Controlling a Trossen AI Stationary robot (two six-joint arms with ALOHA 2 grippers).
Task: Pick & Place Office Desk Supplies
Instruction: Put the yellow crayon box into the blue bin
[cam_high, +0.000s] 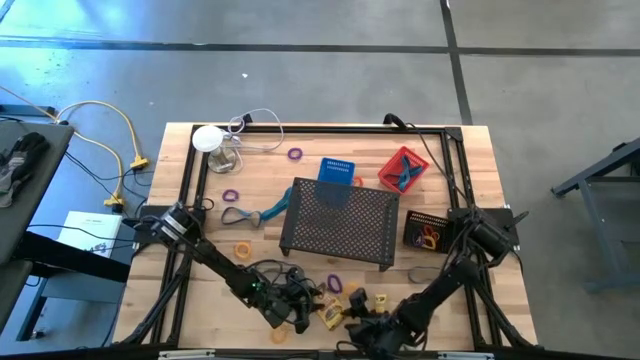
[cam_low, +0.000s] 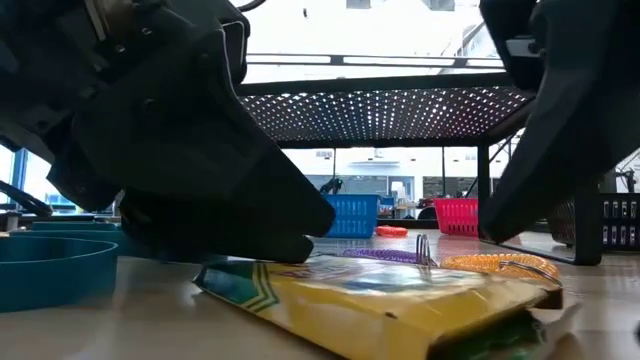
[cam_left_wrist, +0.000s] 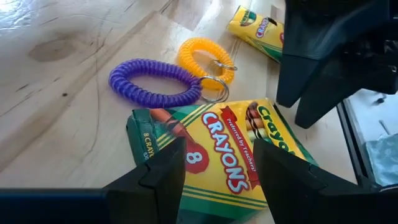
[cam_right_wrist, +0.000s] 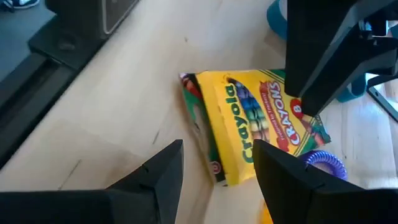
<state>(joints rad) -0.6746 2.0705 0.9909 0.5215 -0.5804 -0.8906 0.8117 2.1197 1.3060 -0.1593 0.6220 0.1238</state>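
The crayon box (cam_left_wrist: 230, 155) lies flat near the table's front edge, yellow with green trim and "CRAYONS" printed on its face, one end flap crumpled. The left gripper (cam_left_wrist: 217, 171) hangs just above it with fingers partly open, holding nothing; the right gripper (cam_right_wrist: 214, 168) hovers over the same box from the opposite side, fingers likewise apart and empty. Room is tight here: the two grippers nearly meet over the box, and the front edge is close behind them. Just beside the box lie a purple coil (cam_left_wrist: 155, 84) and an orange coil (cam_left_wrist: 205, 59), touching each other, and a second crayon box (cam_left_wrist: 258, 28) sits a little farther off. A blue band (cam_low: 55, 270) rests on the wood (cam_left_wrist: 56, 74) nearby. Toward the table's middle stands the mesh tray (cam_high: 338, 222), upturned on its legs, with a blue basket (cam_high: 337, 171) and a red basket (cam_high: 403, 168) beyond it; the red one holds blue-handled scissors. A dark bin (cam_high: 425, 230) sits at the right.
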